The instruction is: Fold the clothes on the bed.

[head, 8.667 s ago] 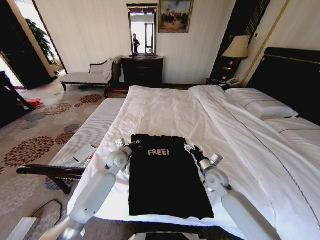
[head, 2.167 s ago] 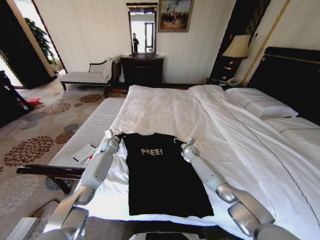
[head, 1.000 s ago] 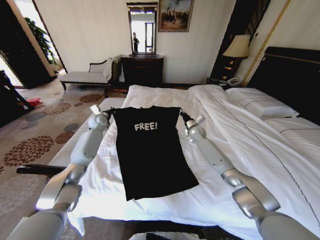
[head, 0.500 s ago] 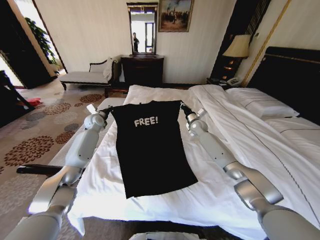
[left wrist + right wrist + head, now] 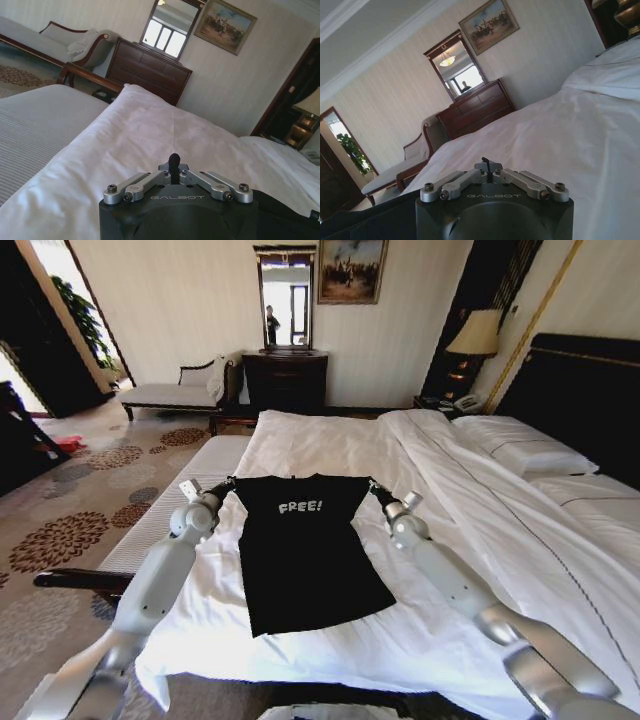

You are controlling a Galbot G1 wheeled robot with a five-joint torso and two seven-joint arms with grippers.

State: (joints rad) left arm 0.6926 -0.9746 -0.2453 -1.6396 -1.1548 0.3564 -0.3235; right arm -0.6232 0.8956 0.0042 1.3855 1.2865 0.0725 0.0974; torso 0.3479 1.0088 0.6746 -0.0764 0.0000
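A: What changed?

B: Both grippers have moved up. The left gripper (image 5: pixel 222 485) and right gripper (image 5: pixel 377 492) each pinch a shoulder of the shirt (image 5: pixel 305 550); the jaws look pressed together.

A: And the shirt?

B: Earlier it lay flat; now it stretches between the jaws, hem on the bed (image 5: pixel 450 480), probably being folded in half.

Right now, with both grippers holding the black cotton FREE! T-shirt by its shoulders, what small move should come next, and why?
Probably bring both shoulders down over the hem to fold the shirt in half: the left gripper and right gripper pinch the black cotton T-shirt, its hem flat.
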